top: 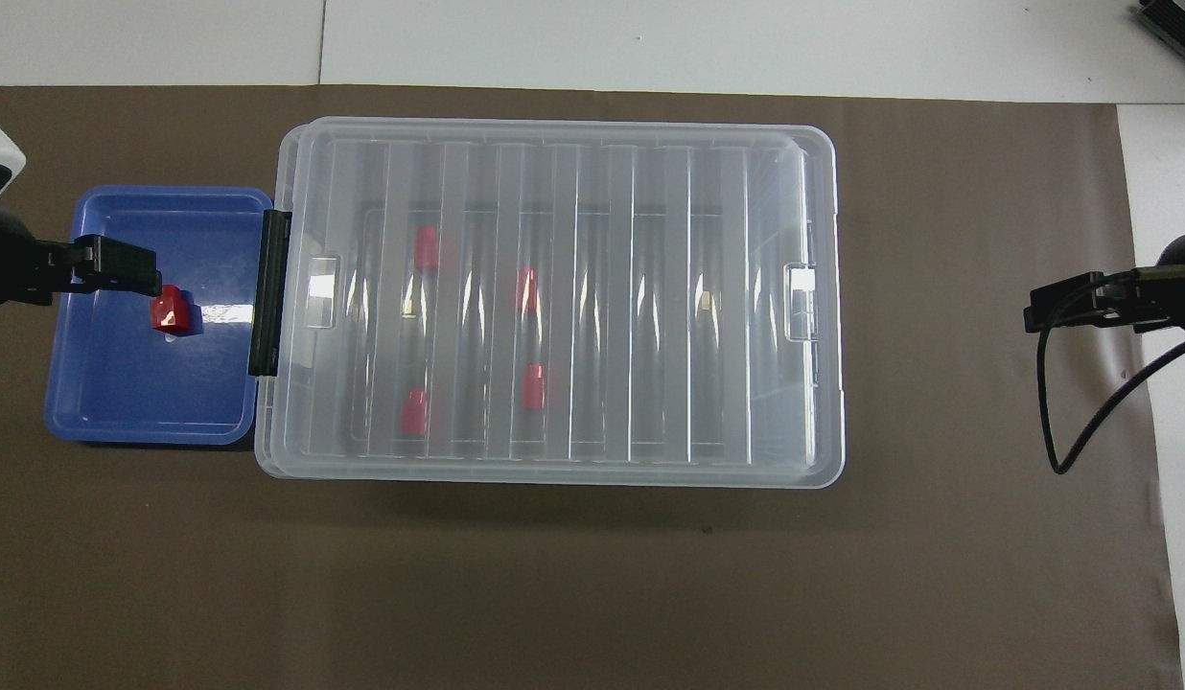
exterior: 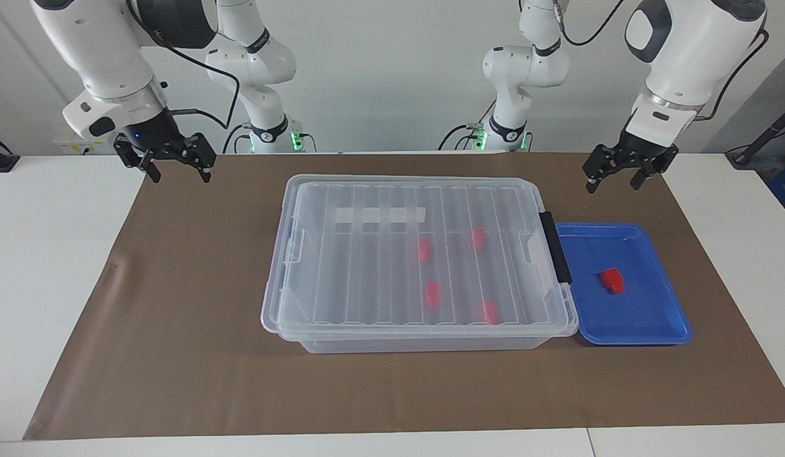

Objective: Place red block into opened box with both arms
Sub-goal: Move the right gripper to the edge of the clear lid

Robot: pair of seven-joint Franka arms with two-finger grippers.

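Note:
A red block (exterior: 612, 280) (top: 170, 311) lies alone in a shallow blue tray (exterior: 659, 317) (top: 123, 402). The clear box (exterior: 418, 343) (top: 835, 402) stands mid-mat against that tray, its ribbed lid (exterior: 367, 279) (top: 592, 153) lying flat on top. Several more red blocks (exterior: 432, 294) (top: 415, 412) show through the lid. My left gripper (exterior: 613, 183) (top: 123, 268) hangs open in the air over the tray's outer end, apart from the block. High over the mat toward the right arm's end, my right gripper (exterior: 180, 172) (top: 1067, 309) is open and holds nothing.
A brown mat (exterior: 176, 330) (top: 986, 537) covers the white table (exterior: 49, 254). A black handle (exterior: 554, 247) (top: 269, 292) runs along the box's end that meets the tray. A loose black cable (top: 1081, 422) droops from the right gripper.

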